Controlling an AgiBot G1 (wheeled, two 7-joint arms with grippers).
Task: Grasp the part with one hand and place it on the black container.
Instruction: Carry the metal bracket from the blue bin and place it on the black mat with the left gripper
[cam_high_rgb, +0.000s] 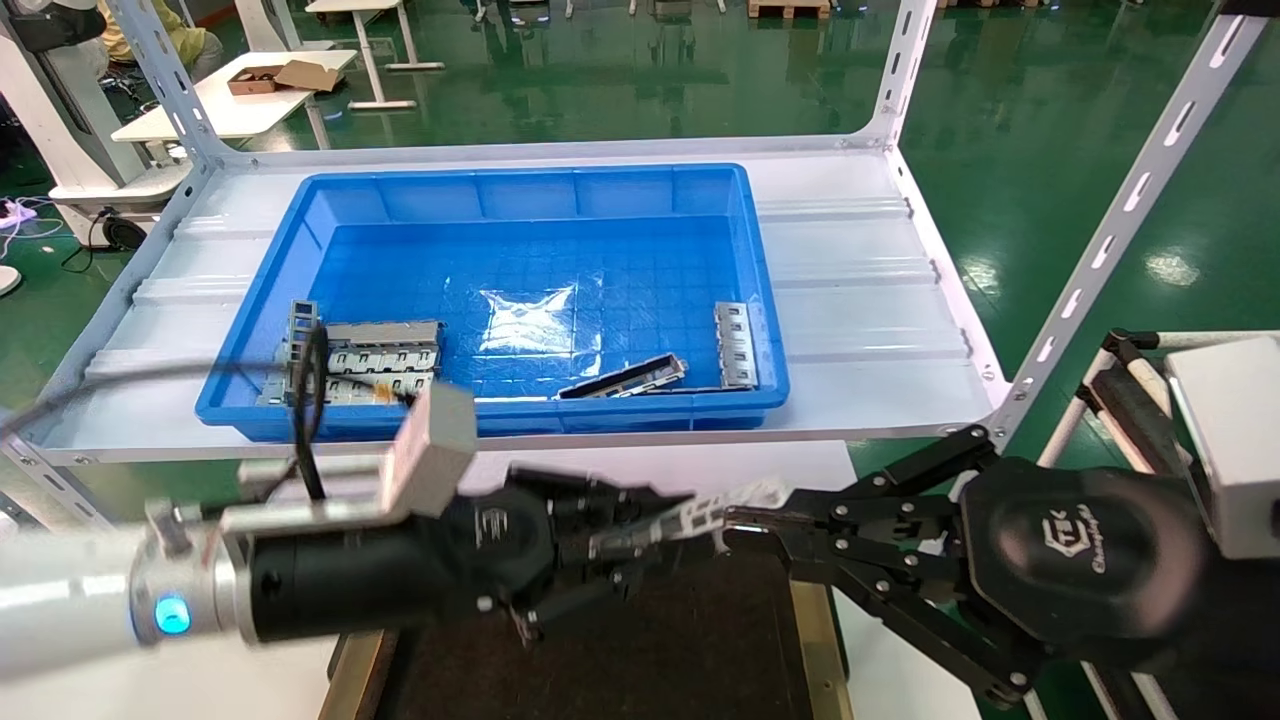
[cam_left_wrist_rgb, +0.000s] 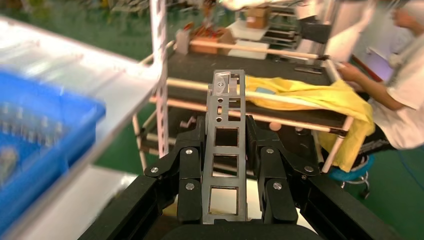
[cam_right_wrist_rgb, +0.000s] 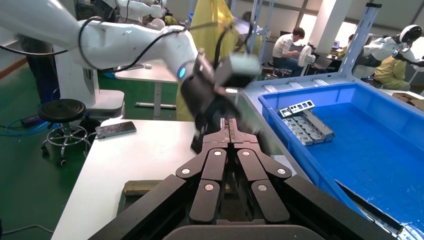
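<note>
My left gripper (cam_high_rgb: 640, 540) is shut on the part (cam_high_rgb: 690, 518), a silver-grey bar with square windows. It holds the part in the air above the black container (cam_high_rgb: 700, 650), which lies at the near edge with a brass strip (cam_high_rgb: 812, 620) along its side. In the left wrist view the part (cam_left_wrist_rgb: 226, 165) stands clamped between both fingers (cam_left_wrist_rgb: 190, 165). My right gripper (cam_high_rgb: 735, 517) is shut, with its tips close to the part's free end. In the right wrist view its tips (cam_right_wrist_rgb: 229, 125) are together and point at the left gripper (cam_right_wrist_rgb: 212, 107). I cannot tell whether they touch the part.
A deep blue bin (cam_high_rgb: 520, 185) sits on the white shelf behind, holding flat silver plates (cam_high_rgb: 380, 360), a dark channel piece (cam_high_rgb: 625, 378) and another silver piece (cam_high_rgb: 735, 345). A slotted shelf post (cam_high_rgb: 1130, 200) rises at the right. A phone (cam_right_wrist_rgb: 116, 129) lies on the white table.
</note>
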